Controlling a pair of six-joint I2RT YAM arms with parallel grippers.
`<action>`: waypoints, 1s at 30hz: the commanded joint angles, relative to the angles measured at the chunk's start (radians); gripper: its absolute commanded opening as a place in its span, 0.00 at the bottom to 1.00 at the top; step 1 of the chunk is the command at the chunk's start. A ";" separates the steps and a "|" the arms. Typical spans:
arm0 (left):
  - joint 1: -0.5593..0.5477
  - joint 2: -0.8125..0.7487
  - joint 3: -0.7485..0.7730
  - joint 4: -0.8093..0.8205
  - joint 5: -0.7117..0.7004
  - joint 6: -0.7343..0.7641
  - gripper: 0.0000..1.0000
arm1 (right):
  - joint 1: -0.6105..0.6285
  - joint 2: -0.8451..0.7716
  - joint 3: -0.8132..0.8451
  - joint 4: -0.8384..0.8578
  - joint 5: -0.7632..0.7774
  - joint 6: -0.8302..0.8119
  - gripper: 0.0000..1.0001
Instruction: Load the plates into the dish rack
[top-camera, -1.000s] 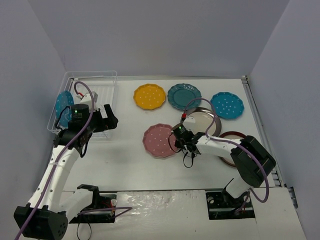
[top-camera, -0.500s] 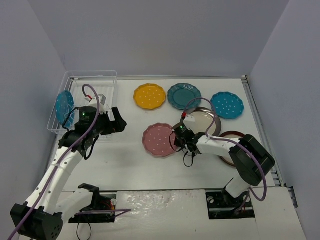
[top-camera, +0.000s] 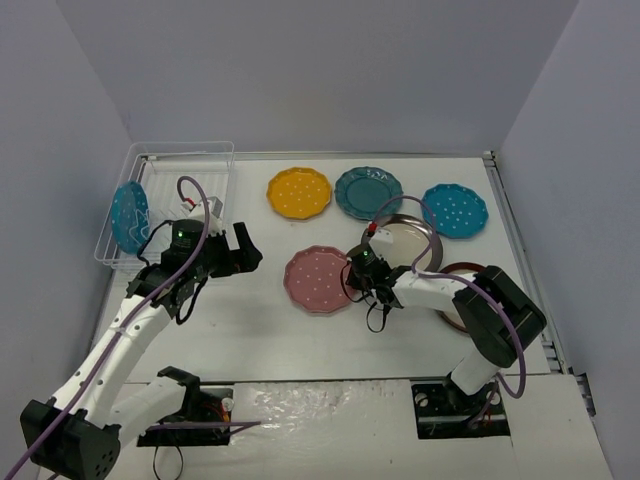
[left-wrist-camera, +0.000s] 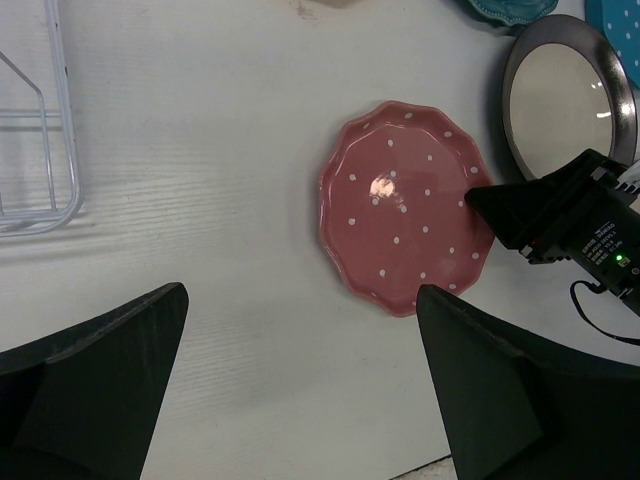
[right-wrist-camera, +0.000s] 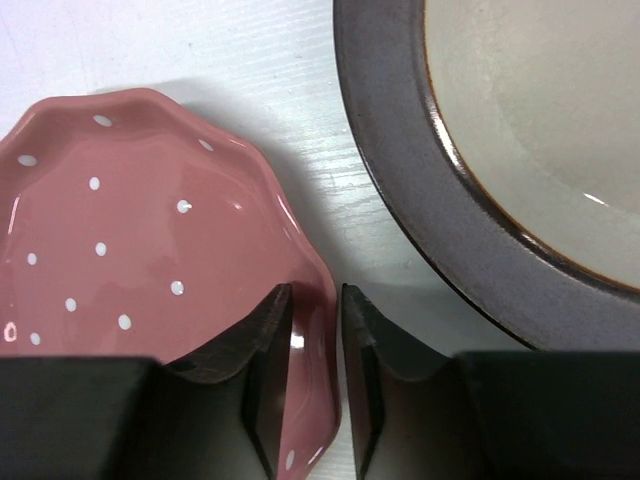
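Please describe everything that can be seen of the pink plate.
The pink plate is round, with a scalloped rim and small white dots, and looks like glossy ceramic. It lies face up on the white table, near the middle, apart from the dark-rimmed plate to its right. The right gripper pinches its right rim, one finger inside and one outside.
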 joint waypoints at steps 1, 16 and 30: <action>-0.022 -0.012 0.013 0.054 -0.022 -0.021 0.97 | -0.008 0.077 -0.050 -0.200 -0.021 -0.027 0.19; -0.141 -0.002 -0.096 0.166 -0.029 -0.157 0.97 | -0.034 -0.147 -0.048 -0.202 -0.198 -0.008 0.00; -0.290 0.088 -0.238 0.343 -0.123 -0.366 0.97 | -0.107 -0.342 -0.038 -0.188 -0.343 0.081 0.00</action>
